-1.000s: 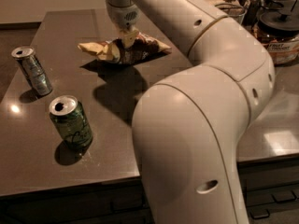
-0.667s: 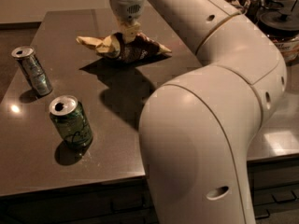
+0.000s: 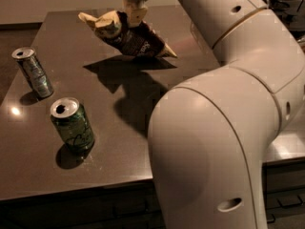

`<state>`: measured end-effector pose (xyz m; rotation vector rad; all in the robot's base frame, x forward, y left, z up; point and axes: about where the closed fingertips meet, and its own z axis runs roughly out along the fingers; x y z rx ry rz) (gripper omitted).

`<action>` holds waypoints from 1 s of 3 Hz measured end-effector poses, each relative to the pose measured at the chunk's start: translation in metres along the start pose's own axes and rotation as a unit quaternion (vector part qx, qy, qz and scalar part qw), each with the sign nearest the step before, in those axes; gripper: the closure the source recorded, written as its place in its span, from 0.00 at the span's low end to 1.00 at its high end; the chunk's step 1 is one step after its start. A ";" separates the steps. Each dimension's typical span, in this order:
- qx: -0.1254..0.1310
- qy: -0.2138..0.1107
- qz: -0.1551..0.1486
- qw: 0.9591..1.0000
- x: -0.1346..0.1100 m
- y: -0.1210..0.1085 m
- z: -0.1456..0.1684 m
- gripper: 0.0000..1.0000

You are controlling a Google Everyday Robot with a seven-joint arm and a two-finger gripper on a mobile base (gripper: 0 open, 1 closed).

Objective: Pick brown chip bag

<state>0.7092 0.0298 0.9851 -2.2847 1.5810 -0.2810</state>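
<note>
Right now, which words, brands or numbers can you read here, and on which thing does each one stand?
No text can be read for certain.
Bag, held at its top by the gripper over the far part of the table: white lettering, too blurred to read.
Green can: pale markings, not readable.
Silver can: pattern only, not readable.
</note>
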 end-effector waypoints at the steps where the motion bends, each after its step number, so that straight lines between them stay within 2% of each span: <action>1: 0.025 0.000 0.024 0.999 0.006 -0.007 -0.024 1.00; 2: 0.051 -0.007 0.061 0.997 0.018 -0.007 -0.059 1.00; 3: 0.051 -0.007 0.062 0.997 0.018 -0.008 -0.059 1.00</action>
